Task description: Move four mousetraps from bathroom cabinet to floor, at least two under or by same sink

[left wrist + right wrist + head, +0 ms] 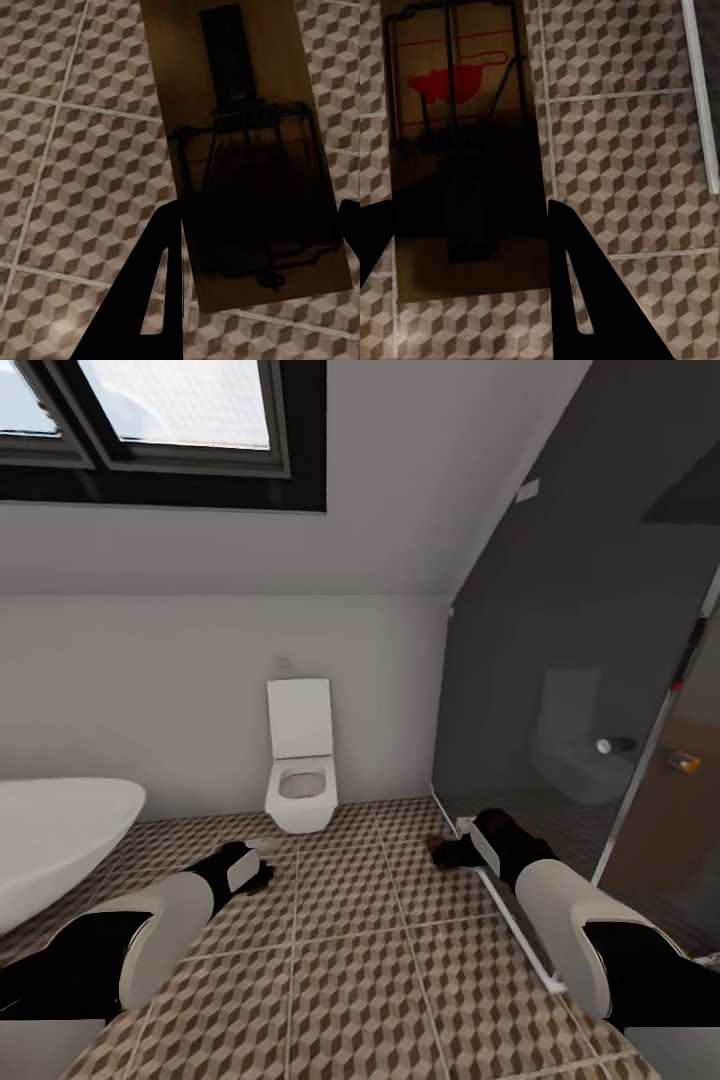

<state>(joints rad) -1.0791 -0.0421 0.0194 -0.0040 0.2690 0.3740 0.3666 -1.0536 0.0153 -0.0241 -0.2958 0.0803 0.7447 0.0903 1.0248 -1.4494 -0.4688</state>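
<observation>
Two mousetraps are being carried above the bathroom floor: the left gripper is clamping one mousetrap between its fingers, the right gripper gripping another mousetrap likewise.

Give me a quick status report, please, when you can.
Left gripper shut on a mousetrap. Right gripper shut on another mousetrap. Both above the tiled floor; toilet ahead, nothing blocking.

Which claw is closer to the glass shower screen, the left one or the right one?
Right. The right claw sits beside the shower screen at its base rail; the left claw is across the floor, toward the bathtub.
</observation>
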